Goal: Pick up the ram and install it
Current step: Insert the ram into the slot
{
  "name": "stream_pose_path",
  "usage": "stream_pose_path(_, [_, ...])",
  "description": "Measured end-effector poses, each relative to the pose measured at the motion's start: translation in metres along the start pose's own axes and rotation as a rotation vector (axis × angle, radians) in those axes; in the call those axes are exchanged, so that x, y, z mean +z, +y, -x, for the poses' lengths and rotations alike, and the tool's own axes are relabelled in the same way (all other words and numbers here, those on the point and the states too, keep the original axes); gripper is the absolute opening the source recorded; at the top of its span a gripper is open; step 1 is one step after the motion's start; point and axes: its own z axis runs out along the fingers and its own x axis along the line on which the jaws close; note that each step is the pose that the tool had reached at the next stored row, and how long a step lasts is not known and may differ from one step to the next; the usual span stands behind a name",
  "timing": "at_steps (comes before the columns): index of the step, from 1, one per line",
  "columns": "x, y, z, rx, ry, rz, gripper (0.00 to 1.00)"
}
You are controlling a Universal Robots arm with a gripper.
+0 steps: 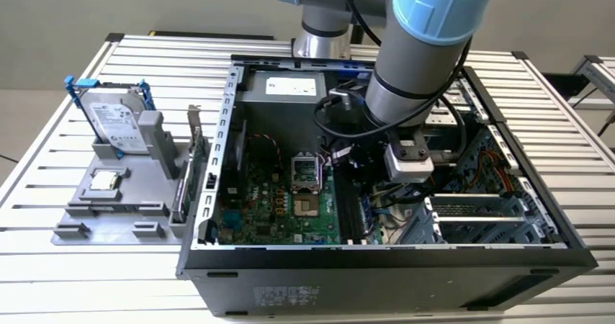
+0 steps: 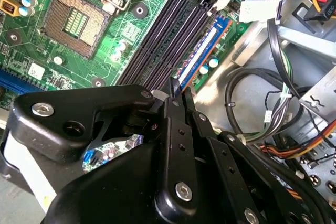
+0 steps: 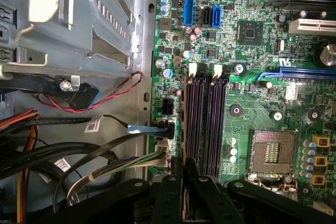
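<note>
- Reaching down into the open computer case (image 1: 384, 266), the big grey and blue robot arm (image 1: 423, 72) comes in from above.
- The case lies on its side on a tabletop (image 1: 96, 295) made of metal slats.
- In the second wrist view, the black tool (image 2: 179, 90) is low over the green board, right at the long dark memory slots (image 2: 163, 40).
- The ram (image 2: 203, 48) is a thin blue strip seen from its edge. It stands in the outer slot, the one nearest the metal wall and the cables (image 2: 252, 98).
- One end of the ram runs in between the two fingertips. The fingers are pinched close together on it, so the tool looks closed on the ram.
- In the first wrist view, the tool (image 3: 184, 169) sits at the end of the same row of slots (image 3: 210, 124), on the side close to the case wall.
- The square chip socket (image 3: 273, 153) is open, just beside the slots.
- In the exterior view, a grey holder (image 1: 115, 209) sits on the tabletop to the exterior view's left of the case.
- A hard drive (image 1: 115, 126) stands up in the holder, and a small silver chip (image 1: 104, 181) lies flat in front of it.
</note>
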Motion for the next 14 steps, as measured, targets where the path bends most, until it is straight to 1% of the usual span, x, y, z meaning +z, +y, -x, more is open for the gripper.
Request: stream_pose_path(14, [0.0022, -0.0001, 0.0009, -0.001, -0.0001, -0.0003, 0.0])
